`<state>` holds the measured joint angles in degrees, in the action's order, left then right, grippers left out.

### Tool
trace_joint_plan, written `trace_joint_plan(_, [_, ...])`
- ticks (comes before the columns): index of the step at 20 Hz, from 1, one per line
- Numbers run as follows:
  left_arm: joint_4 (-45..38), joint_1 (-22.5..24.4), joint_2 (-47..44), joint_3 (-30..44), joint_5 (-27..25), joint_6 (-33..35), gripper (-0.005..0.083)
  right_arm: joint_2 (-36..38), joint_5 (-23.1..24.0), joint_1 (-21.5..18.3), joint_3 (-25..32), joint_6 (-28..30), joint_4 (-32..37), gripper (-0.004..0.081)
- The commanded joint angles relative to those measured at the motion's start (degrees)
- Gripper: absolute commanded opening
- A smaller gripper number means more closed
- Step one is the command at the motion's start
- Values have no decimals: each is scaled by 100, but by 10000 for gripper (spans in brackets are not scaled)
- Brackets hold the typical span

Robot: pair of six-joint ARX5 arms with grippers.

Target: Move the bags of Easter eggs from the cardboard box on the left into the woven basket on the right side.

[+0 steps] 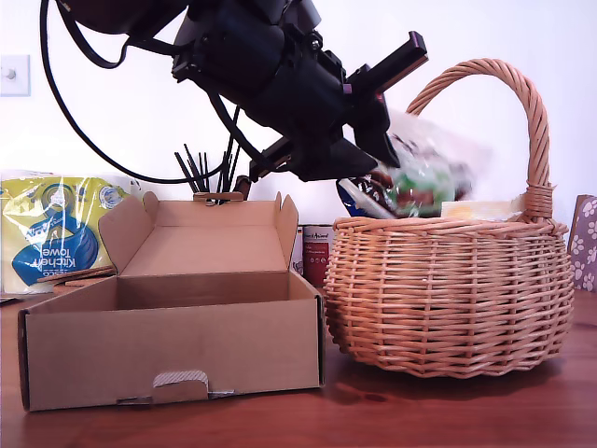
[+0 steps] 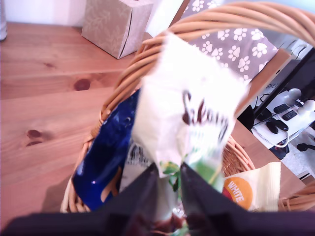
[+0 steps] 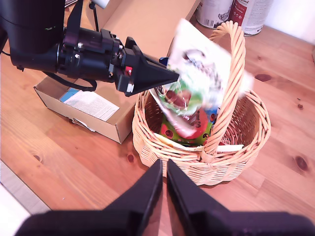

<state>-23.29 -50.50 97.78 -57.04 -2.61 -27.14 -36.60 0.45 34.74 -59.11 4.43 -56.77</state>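
A: Our first gripper point(image 2: 170, 169) is clenched on the lower edge of a white egg bag point(image 2: 189, 105) with dark script lettering and green print. We hold it above the woven basket point(image 1: 448, 294), under the arched handle point(image 1: 522, 93). The bag is blurred in all three views.

B: Our second gripper point(image 3: 164, 169) hangs over the basket's near rim, well above it. Its jaws are pressed together with only a slit between them and nothing in them.

A: Inside the basket, the first wrist view shows a dark blue bag point(image 2: 106, 152) against the wall and a pale bag with an orange disc reading "WHITE" point(image 2: 251, 187). The second wrist view shows one more pouch with green and red print point(image 3: 189, 132) lying low in it.

B: The cardboard box point(image 1: 168, 345) stands just beside the basket at the exterior view's left, flap lid up. In the second wrist view its floor shows a blue-and-white sheet point(image 3: 88, 102); we cannot tell if that is a bag.

A: Behind the box, the kitchen towel pack point(image 1: 51, 233). Behind the basket, tins point(image 3: 231, 12). All on the wooden table point(image 3: 74, 172).
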Motion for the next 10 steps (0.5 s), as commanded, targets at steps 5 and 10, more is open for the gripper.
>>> trace_joint_plan(5, [42,-17,46,-11,304,608,603,17,-2,11,138,13,35,-13])
trace_joint_plan(10, [1034,83,-656,-11,299,1290,497,17,-7,11,138,13,59,-13])
